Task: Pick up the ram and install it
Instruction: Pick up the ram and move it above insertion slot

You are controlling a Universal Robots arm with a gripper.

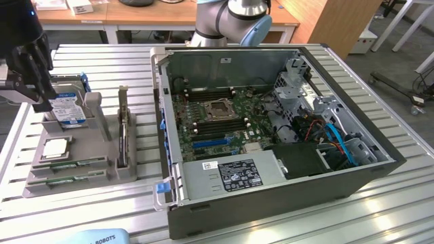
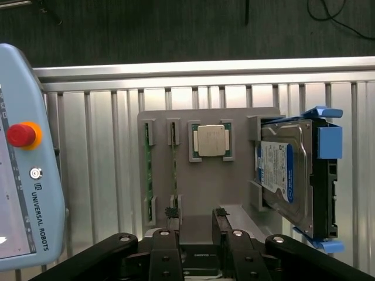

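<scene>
Two green ram sticks (image 1: pixel 71 165) (image 1: pixel 66 179) stand on edge in slots at the near end of a grey holder tray (image 1: pixel 85 145). The wrist view shows them as two thin green strips (image 2: pixel 147 170) (image 2: pixel 174 167). My black gripper (image 1: pixel 40 101) hangs over the tray's middle, between the hard drive and the ram. Seen from the wrist, the gripper (image 2: pixel 195 215) is open, with nothing between its fingertips (image 2: pixel 170 213). The open computer case (image 1: pixel 271 122) lies beside the tray, its motherboard memory slots (image 1: pixel 220 127) flanking the CPU socket (image 1: pixel 219 109).
The tray also holds a square silver CPU (image 1: pixel 54 147) (image 2: pixel 211 140), a hard drive with a blue-white label (image 1: pixel 68 109) (image 2: pixel 284 172) and an upright card (image 1: pixel 122 134). A teach pendant (image 2: pixel 26 175) lies at the table's near edge. The case walls rise above the motherboard.
</scene>
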